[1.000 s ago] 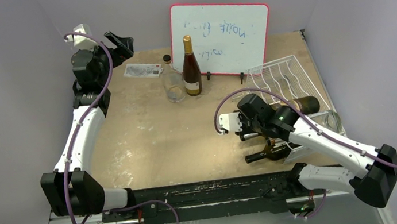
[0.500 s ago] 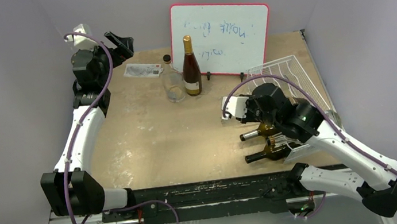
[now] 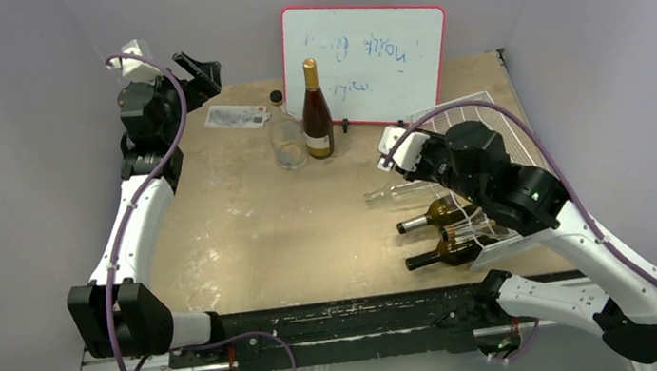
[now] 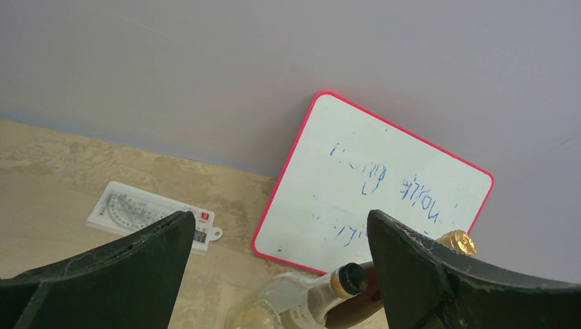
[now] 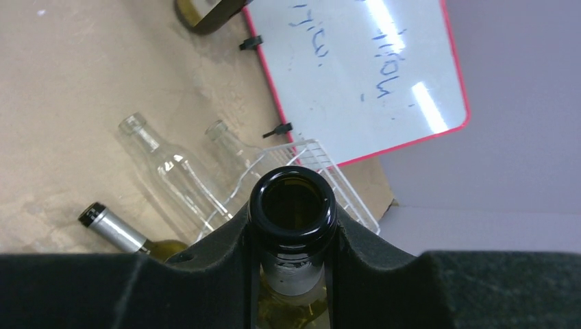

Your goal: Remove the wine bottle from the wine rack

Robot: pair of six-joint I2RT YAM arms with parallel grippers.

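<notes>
Jaws on the right clamp the wine bottle (image 5: 292, 205) by its neck; left jaws gape empty.

A robotics lab cell: grey walls (image 3: 3, 75), bolted arms (image 3: 139, 220), scuffed plywood table (image 3: 252, 215) (scribbled whiteboard (image 3: 365, 56) behind).

Red-framed whiteboard (image 3: 368, 60) stands on the table (image 3: 242, 216); white card (image 3: 236, 116) lies left of it.

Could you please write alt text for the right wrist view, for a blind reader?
The right gripper is shut on the neck of a dark wine bottle, its open mouth facing the camera. Beyond are two clear bottles, a white wire wine rack and a red-framed whiteboard.
</notes>
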